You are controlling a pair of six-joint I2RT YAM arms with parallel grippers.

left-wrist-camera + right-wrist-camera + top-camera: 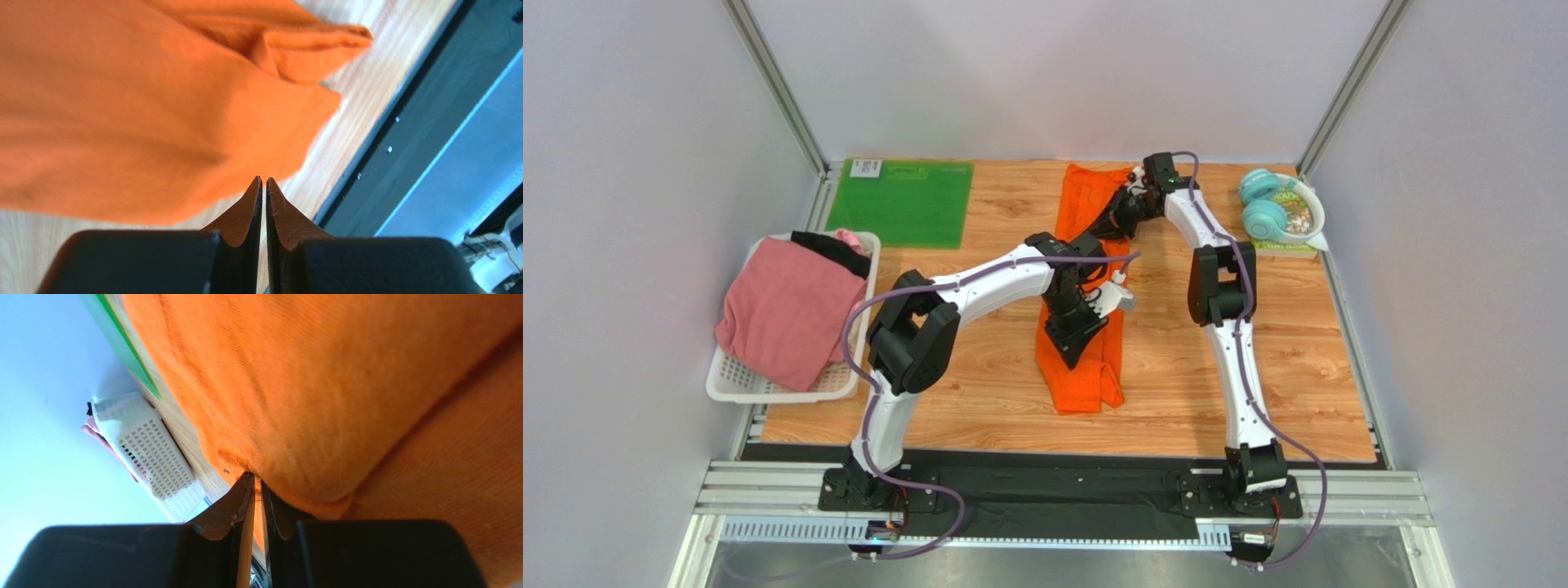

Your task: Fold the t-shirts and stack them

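fold underway: left end effector [264, 181] is empty, right end effector [256, 478] is at the orange t-shirt [1081, 382]; next, we reckon, lay that edge across evenly.

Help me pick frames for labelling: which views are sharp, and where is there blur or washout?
Top external: evenly lit and sharp, shadows faint. Left wrist: the orange t-shirt close to the lens is smeared soft, the fingertips crisper. Right wrist: the weave shows, the basket is legible, the wall behind is washed pale blue.

spread t-shirt [1081, 374] mid-table, basket [725, 382] of t-shirts [787, 312] left, mat [901, 202] behind it
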